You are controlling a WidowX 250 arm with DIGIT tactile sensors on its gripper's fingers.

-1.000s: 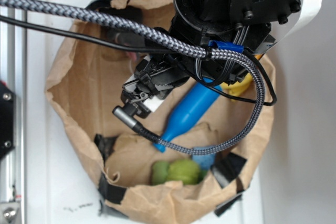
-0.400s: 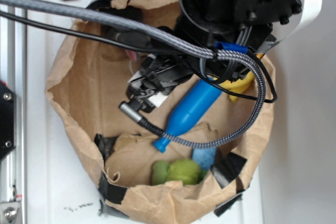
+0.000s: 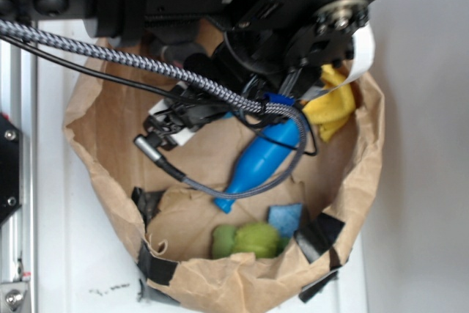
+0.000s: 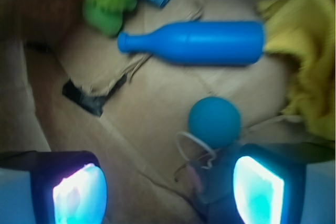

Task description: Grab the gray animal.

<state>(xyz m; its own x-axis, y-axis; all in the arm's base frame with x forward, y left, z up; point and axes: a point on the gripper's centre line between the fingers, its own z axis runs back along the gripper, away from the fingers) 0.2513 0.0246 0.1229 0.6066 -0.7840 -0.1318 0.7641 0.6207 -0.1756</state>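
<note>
Gray animal (image 4: 212, 190) showed only as a dark, blurred shape with a pinkish spot at the bottom of the wrist view. It lay on the floor of the brown paper bag (image 3: 80, 119), just inside the right-hand finger (image 4: 258, 192) and just below the teal ball (image 4: 214, 121). A thin white loop of string (image 4: 193, 148) lay beside it. From the outside camera the toy was hidden under the arm, so its exact pose could not be told.

The end effector (image 4: 168, 184) hung in the bag with its jaws spread wide and nothing held between them. The toy sat off to one side of the gap, nearer one finger and not centred. That finger was still above it.

Elsewhere in the bag, the blue bottle (image 3: 262, 157) lay on its side across the middle, with the green plush (image 3: 248, 240) and a small blue block (image 3: 286, 218) near the front wall. A yellow cloth (image 3: 330, 108) was bunched against the side, and a braided cable (image 3: 146, 64) crossed over the opening.

As a judgement, the approach was still under way, and the grab itself was not yet done. What remained was to shift sideways and go down so the toy lay between the fingers, clear of the ball, then close and lift.
</note>
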